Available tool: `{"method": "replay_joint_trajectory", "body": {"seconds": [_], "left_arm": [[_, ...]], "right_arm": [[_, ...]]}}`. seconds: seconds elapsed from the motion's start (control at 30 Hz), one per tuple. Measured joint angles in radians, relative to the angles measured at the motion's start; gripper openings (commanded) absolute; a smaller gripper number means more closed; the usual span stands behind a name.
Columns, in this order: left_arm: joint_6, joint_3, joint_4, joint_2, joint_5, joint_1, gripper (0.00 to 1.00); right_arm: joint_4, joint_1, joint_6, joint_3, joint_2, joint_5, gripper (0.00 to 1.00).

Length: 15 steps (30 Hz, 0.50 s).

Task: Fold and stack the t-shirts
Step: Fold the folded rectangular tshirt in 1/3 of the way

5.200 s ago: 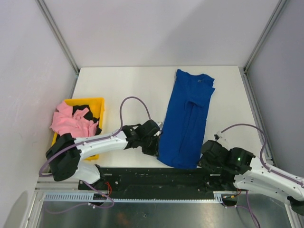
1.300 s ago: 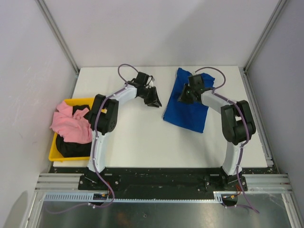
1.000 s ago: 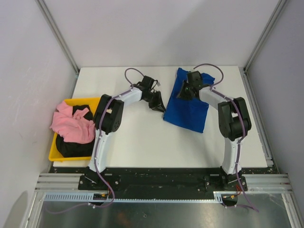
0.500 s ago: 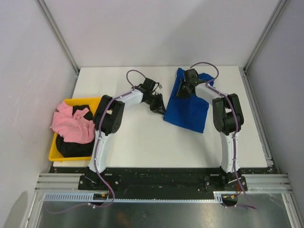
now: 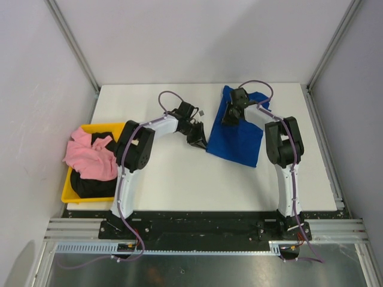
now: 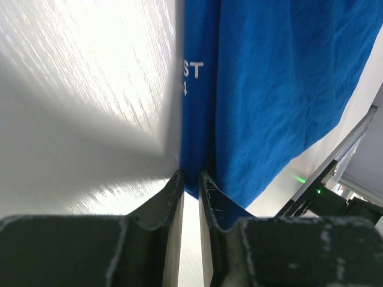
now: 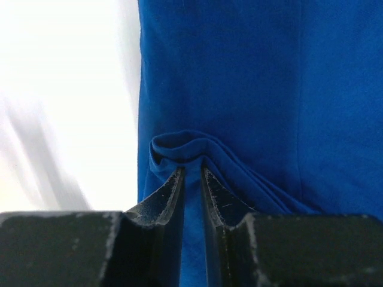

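The royal-blue t-shirt lies folded on the white table at the back right. My left gripper is shut on its near-left corner; the left wrist view shows blue cloth with white lettering pinched between the jaws. My right gripper is shut on a bunched fold at the shirt's far-left edge, seen in the right wrist view. The pink t-shirt and the black t-shirt lie crumpled in the yellow bin at the left.
The white table is bordered by grey walls with metal frame posts at the back corners. A black rail runs along the near edge by the arm bases.
The shirt went from a long strip to folded in half at the back. In the last second the left gripper moved slightly toward the front, to the shirt's corner and the right gripper shifted slightly left.
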Motion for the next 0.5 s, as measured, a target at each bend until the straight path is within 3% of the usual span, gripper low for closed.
{"method": "replay_joint_trajectory", "body": {"seconds": [0.5], "left_arm": [[0.044, -0.190, -0.003, -0.141, 0.006, 0.010, 0.10]], "right_arm": [[-0.025, 0.000, 0.000, 0.063, 0.037, -0.004, 0.20]]}}
